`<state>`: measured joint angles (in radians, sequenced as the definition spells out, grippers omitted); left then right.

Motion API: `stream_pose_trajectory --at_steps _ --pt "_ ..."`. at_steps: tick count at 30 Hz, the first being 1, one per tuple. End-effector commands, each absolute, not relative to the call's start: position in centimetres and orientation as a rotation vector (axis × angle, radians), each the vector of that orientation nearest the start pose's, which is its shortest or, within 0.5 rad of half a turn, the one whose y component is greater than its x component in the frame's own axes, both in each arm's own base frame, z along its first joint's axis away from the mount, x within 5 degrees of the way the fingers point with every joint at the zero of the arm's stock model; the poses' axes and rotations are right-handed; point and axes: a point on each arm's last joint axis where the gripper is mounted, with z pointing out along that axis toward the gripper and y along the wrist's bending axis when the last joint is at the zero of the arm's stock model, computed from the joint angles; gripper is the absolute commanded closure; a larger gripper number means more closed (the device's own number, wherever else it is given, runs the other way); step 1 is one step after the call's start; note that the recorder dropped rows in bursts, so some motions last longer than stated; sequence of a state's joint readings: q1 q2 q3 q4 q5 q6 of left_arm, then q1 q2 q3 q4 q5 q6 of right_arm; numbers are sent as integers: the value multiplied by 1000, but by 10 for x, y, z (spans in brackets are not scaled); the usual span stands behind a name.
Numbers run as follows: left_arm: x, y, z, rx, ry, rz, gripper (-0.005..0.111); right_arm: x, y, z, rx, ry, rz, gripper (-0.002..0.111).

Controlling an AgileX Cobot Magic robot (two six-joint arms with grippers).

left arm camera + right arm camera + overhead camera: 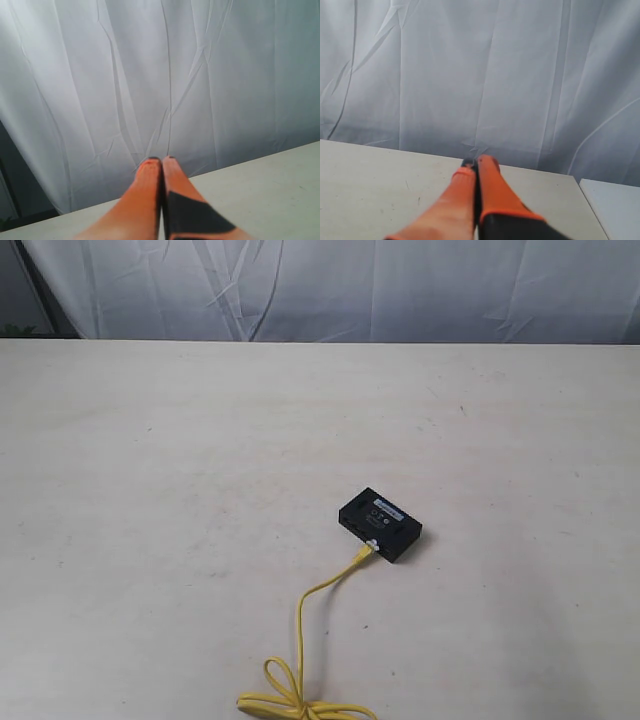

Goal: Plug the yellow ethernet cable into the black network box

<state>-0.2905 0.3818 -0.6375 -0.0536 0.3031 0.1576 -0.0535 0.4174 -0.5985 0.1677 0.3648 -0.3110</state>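
Left jaws are seen pressed shut, empty; right jaws likewise. From outside, the thin bright-yellow ethernet cable (300, 640) is seen plugged into the small flat black plastic network box (380, 525), right of centre; insertion is judged done.

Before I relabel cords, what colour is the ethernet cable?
The ethernet cable is bright yellow; exterior view.

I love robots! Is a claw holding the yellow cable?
No, the yellow cable lies on the table with nothing gripping it.
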Motion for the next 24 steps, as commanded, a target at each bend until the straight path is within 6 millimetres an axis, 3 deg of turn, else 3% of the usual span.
stream_pose_trajectory --at_steps 1,18,24 --pt "67 -21 373 300 1487 -168 106 83 1 351 -122 1654 -111 109" --pt "64 -20 373 310 1476 -153 106 83 1 351 -122 1654 -111 109" --pt "61 -18 351 293 1501 -134 106 83 1 351 -122 1654 -111 109"
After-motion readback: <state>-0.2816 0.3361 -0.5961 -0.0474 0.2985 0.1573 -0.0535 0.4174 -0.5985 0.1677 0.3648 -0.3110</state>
